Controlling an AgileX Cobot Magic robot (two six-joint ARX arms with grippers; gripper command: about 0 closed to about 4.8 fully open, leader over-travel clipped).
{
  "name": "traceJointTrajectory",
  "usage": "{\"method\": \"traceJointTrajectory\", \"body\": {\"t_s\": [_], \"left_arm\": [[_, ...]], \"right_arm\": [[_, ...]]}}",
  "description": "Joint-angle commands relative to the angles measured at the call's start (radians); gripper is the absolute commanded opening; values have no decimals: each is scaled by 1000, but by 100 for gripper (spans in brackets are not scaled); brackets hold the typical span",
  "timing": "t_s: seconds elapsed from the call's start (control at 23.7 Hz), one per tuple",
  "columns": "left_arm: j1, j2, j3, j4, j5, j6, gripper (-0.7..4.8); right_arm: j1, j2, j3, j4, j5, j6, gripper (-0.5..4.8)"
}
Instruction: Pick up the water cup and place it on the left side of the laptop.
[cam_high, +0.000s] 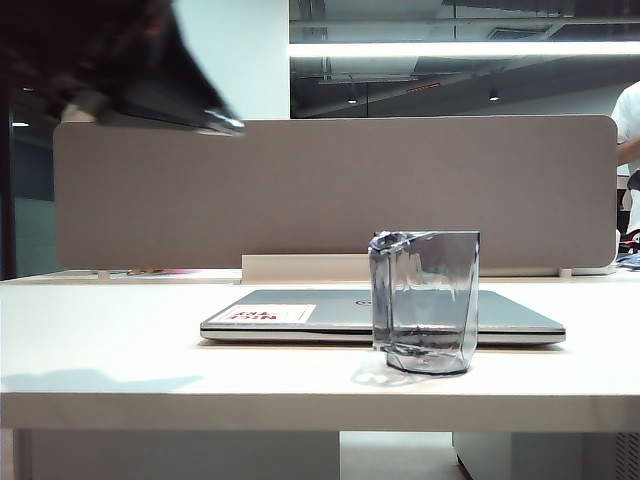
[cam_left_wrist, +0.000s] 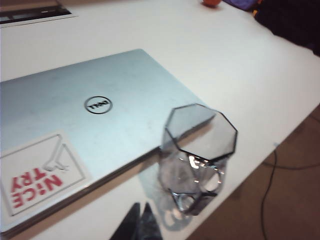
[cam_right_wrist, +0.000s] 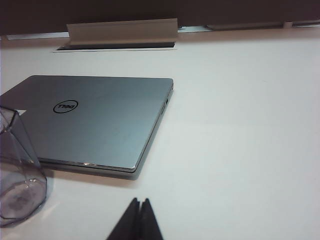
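The water cup (cam_high: 425, 300), smoky grey-blue and see-through, stands upright on the white table just in front of the laptop's right half. In the left wrist view the cup (cam_left_wrist: 200, 150) shows its faceted rim and sits near the table's front edge. The silver laptop (cam_high: 330, 312) lies closed, its red-and-white sticker (cam_high: 258, 314) on the left of the lid. My left gripper (cam_high: 222, 125) hangs blurred high above the table's left side, far from the cup. Its jaws (cam_left_wrist: 141, 206) are shut and empty. My right gripper (cam_right_wrist: 140, 201) is shut and empty above bare table, with the cup (cam_right_wrist: 17, 170) and laptop (cam_right_wrist: 100, 117) off to one side.
A grey partition screen (cam_high: 330, 190) runs along the back of the table, with a white cable cover (cam_high: 300, 268) at its foot. A person (cam_high: 628, 130) stands at the far right. Dark items (cam_left_wrist: 290, 20) lie at a far table corner.
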Motion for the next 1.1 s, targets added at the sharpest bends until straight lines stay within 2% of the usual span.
{"method": "traceJointTrajectory", "body": {"t_s": [0.04, 0.21, 0.38, 0.59, 0.84, 0.97, 1.01, 1.1], "left_arm": [[-99, 63, 1, 76, -130, 10, -2], [-215, 170, 1, 174, -220, 10, 0], [-311, 296, 1, 290, -323, 2, 27], [-398, 379, 1, 335, -466, -105, 28], [-412, 444, 2, 405, -499, -164, 28], [-412, 502, 2, 452, -507, -219, 31], [-412, 510, 2, 453, -507, -234, 48], [-412, 520, 2, 453, -507, -241, 145]], "right_arm": [[0, -2, -6, 11, -1, 1, -5], [0, -2, -6, 11, -1, 1, -5], [0, -2, -6, 10, -1, 1, -5], [0, -2, -6, 11, -2, 1, -5], [1, -2, -6, 10, -22, 12, -5], [0, -2, -6, 10, -138, 27, -6], [0, -2, -6, 10, -167, 27, -5], [0, -2, -6, 10, -217, 32, -5]]}}
